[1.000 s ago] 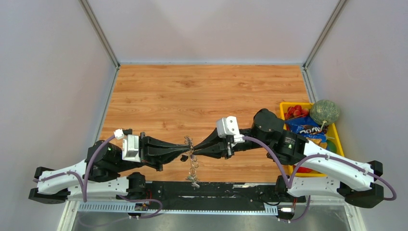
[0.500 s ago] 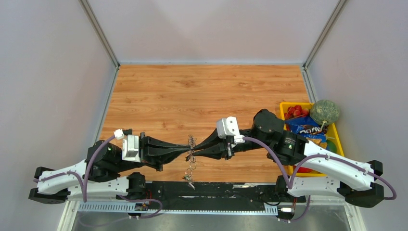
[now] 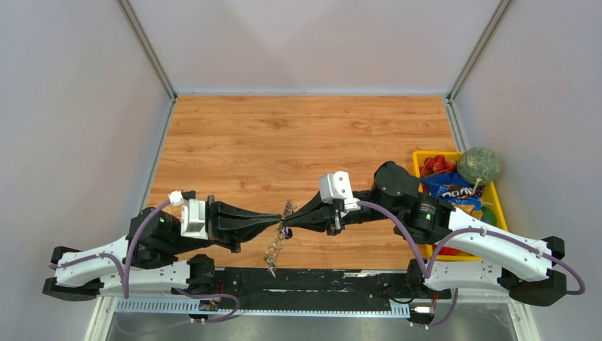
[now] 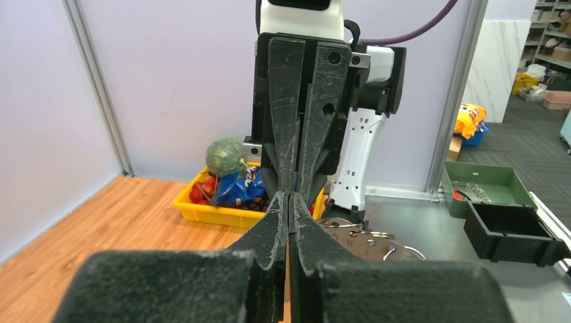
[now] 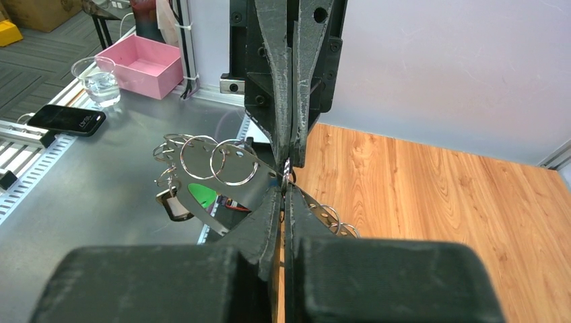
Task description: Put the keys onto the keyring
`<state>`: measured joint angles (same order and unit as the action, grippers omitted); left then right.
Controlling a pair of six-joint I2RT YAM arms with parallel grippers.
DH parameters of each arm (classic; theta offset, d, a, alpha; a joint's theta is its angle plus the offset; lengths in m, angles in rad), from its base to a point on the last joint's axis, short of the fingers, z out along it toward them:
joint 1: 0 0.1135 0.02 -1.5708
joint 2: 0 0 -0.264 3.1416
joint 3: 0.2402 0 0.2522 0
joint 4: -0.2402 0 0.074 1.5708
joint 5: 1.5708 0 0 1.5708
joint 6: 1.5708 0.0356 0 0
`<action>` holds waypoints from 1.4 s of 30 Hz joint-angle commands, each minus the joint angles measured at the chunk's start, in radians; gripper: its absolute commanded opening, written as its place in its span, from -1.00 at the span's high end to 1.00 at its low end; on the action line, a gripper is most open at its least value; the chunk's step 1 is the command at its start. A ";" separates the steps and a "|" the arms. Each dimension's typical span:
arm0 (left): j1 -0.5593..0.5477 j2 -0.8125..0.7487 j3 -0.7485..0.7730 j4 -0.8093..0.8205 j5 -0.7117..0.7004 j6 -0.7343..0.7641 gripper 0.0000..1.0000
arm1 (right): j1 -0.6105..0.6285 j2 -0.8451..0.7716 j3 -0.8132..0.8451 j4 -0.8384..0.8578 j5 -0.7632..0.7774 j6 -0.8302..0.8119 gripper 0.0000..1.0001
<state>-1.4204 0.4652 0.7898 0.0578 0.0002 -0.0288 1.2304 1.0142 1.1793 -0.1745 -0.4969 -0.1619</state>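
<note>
My left gripper (image 3: 274, 222) and right gripper (image 3: 293, 221) meet tip to tip by the table's (image 3: 298, 135) 6 o'clock edge. Both are pressed together on the keyring (image 5: 233, 163), with the keys (image 5: 172, 205) dangling below. Open wood lies toward 12. At 3 o'clock, a yellow bin (image 3: 498, 204) holds a melon (image 3: 478, 165), a chip bag (image 3: 447, 190) and red pieces (image 3: 434, 165).

Two black-and-white arms ending in dark wedge claws

The left claw (image 3: 279, 222) and right claw (image 3: 292, 224) each have two long matt-black fingers (image 4: 269, 229), scuffed grey and tapering to thin tips, with round screw holes (image 4: 328, 108) near their roots. Just behind each claw sits a white camera block (image 3: 336, 187). Further back come black joints with a green light (image 3: 429, 207), then white shells (image 3: 497, 249). A purple cable (image 3: 397, 227) trails back from behind each claw.
</note>
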 commanded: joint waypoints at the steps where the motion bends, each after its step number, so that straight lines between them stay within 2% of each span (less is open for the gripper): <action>1: -0.002 -0.003 0.028 0.010 0.016 -0.019 0.99 | 0.011 -0.003 0.039 0.010 0.022 0.012 1.00; 4: -0.002 -0.005 0.057 -0.066 0.015 -0.027 0.84 | 0.011 -0.002 0.046 -0.033 0.037 0.017 1.00; 11: -0.002 0.007 0.163 -0.332 0.010 -0.051 0.36 | 0.012 0.016 0.096 -0.190 0.032 0.019 1.00; 18: -0.002 0.062 0.260 -0.485 0.007 -0.075 0.10 | 0.010 0.082 0.194 -0.401 0.040 0.005 1.00; 28: -0.002 0.153 0.298 -0.583 0.003 -0.120 -0.04 | 0.011 0.172 0.288 -0.549 0.058 -0.016 1.00; 42: -0.002 0.190 0.294 -0.624 -0.038 -0.116 -0.05 | 0.014 0.219 0.355 -0.614 0.053 -0.042 1.00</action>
<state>-1.4204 0.6464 1.0569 -0.5659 -0.0235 -0.1375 1.2369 1.2331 1.4773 -0.8074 -0.4362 -0.1898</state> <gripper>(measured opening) 0.527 0.008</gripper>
